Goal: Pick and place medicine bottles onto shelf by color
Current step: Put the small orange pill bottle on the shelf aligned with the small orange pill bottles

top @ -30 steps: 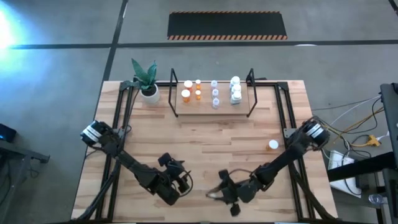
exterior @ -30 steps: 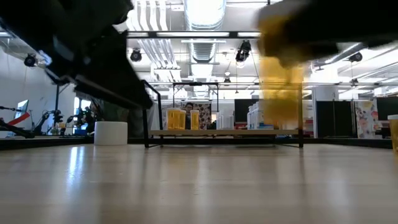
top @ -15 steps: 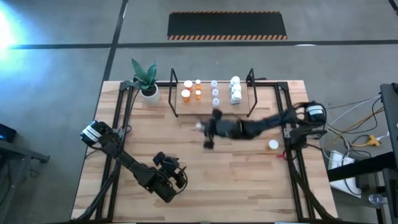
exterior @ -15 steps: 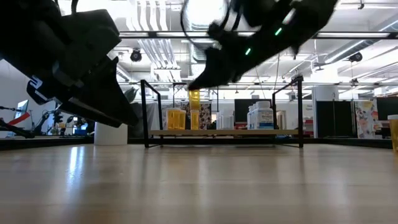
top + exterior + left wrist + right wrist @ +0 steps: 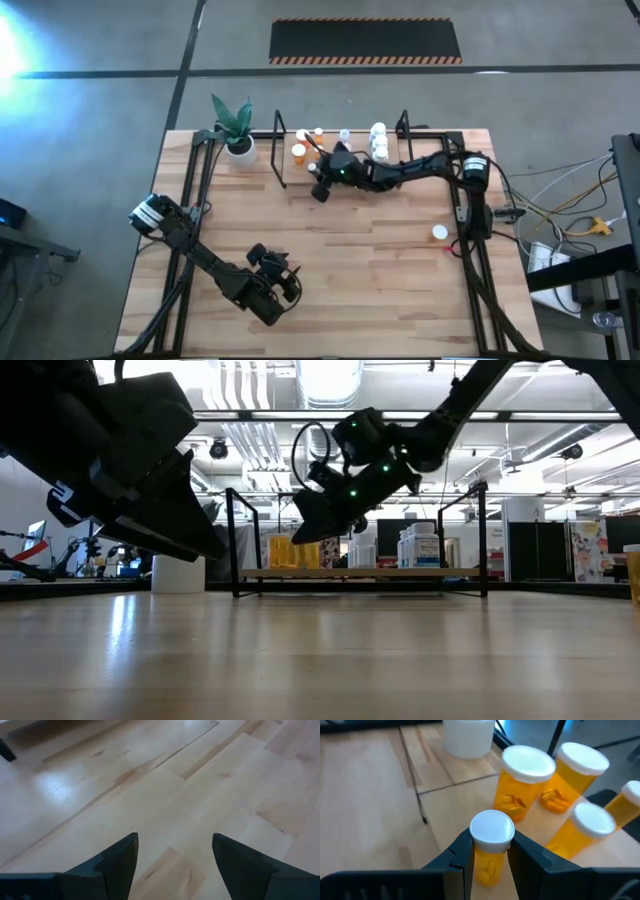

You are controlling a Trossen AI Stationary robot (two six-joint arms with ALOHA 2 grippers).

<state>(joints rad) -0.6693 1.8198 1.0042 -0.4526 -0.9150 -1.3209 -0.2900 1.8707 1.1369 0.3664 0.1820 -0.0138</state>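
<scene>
The step in hand is the placing of an orange bottle: the right gripper [image 5: 490, 852] holds a small orange medicine bottle [image 5: 489, 845] with a white cap, its jaws closed narrowly on the body just under the cap, and it hangs at the shelf's [image 5: 300, 178] near-left end, where the orange ones are kept. In the right wrist view the carried bottle is upright and sits just in front of four standing orange bottles [image 5: 525, 782] on the light wooden board, with the white plant pot [image 5: 467, 737] beyond them off the shelf's end. The next move, as I judge it, calls for lowering the bottle onto a bare patch of board beside its orange fellows without knocking them over, then parting the jaws and drawing back; whether its base already touches the board is hard to tell from these views. The right arm reaches from its base at the table's [image 5: 330, 270] right edge, stretched long and low across the shelf front, wrist tipped down toward the orange group. One more bottle [image 5: 439, 232] lies apart on the table near the right edge. The left gripper [image 5: 172, 857] waits low over bare wood at the table's near-left, jaws spread wide and empty.
</scene>
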